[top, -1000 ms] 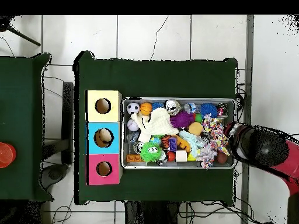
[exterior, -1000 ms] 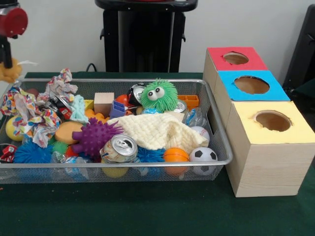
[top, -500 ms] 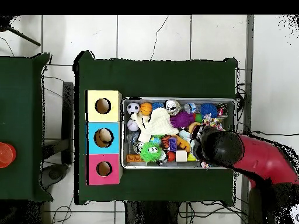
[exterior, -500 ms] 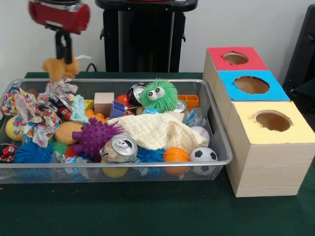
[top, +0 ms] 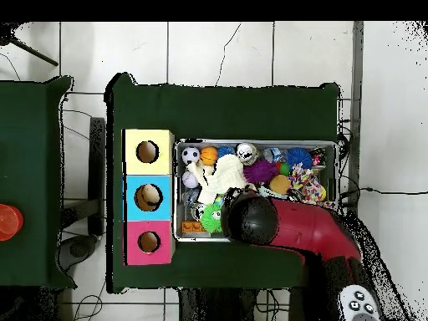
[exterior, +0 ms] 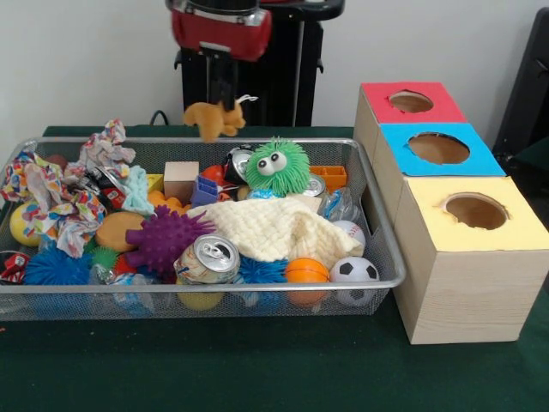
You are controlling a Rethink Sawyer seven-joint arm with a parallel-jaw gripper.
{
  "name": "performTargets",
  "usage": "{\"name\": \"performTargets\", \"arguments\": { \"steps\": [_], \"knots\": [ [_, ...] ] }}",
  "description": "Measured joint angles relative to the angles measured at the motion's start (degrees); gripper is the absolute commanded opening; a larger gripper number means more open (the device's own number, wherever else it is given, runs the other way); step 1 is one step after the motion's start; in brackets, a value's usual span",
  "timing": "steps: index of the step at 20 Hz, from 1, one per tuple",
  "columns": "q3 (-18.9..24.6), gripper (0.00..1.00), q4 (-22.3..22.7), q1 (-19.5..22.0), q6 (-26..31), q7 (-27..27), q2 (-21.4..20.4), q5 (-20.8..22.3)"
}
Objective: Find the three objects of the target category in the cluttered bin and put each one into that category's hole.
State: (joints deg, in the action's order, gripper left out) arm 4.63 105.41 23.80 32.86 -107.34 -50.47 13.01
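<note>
A: Gripper (exterior: 221, 96) status?

B: Hanging above the bin's (exterior: 382, 249) far rim, about mid-length. Fingers are pinching closed on a small orange plush animal (exterior: 214, 118), which is dangling clear of the clutter w/ nothing touching it.

A: Overhead?

B: Arm (top: 288, 230) is reaching in over the bin's robot-side edge and covering the toy, so it isn't showing there.

A: What's sitting below?

B: Green fuzzy ball w/ eyes (exterior: 277, 166) just beside the plush, nearer the boxes. Wooden block (exterior: 181, 180) near the far rim, cream cloth (exterior: 273, 228) lying mid-bin, purple spiky ball (exterior: 163, 239) and soda can (exterior: 208, 257) toward the front rim.

A: Boxes?

B: Three in a row beside the bin's end: red box (exterior: 410, 103), blue box (exterior: 439, 148), yellow box (exterior: 473, 213). Something is lying inside the blue hole in the overhead view; can't tell what.
</note>
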Motion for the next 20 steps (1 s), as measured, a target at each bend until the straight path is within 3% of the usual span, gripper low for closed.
{"name": "performTargets", "arguments": {
  "steps": [6,15,20],
  "knots": [
    [-4.04,0.00,3.14,-7.65,-2.59,-4.57,-0.01,-4.12],
    [-9.20,0.00,4.11,-19.81,-3.28,-12.28,0.02,-9.21],
    [-10.34,0.00,4.13,-23.38,-3.28,-14.27,0.02,-11.42]
  ]
}}
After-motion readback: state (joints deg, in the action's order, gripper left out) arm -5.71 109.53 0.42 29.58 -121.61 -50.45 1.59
